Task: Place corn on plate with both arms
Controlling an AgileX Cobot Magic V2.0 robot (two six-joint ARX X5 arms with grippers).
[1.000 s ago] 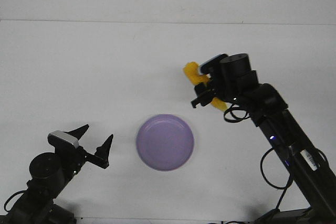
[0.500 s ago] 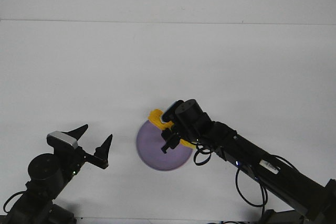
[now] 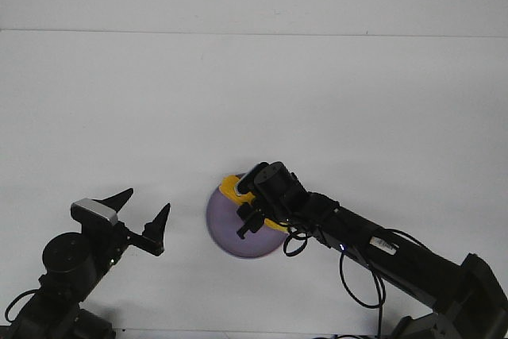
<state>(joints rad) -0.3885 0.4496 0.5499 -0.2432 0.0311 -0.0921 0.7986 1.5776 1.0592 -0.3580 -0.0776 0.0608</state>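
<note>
Over on the left, the left gripper [image 3: 144,213] hung in the air near the front edge of the white counter [image 3: 254,93], its two dark fingers [image 3: 161,218] spread wide with nothing between them, well apart from the plate [image 3: 222,224]. Further right, the purple plate lay on the counter, much of it covered by the right arm [image 3: 373,248], which reached across from the lower right. The right gripper [image 3: 248,213] hung over the plate with its fingers clamped on the corn [image 3: 231,186], whose yellow end showed over the plate's far rim. Whether the corn touched the plate could not be told. Nothing else lay around them.
</note>
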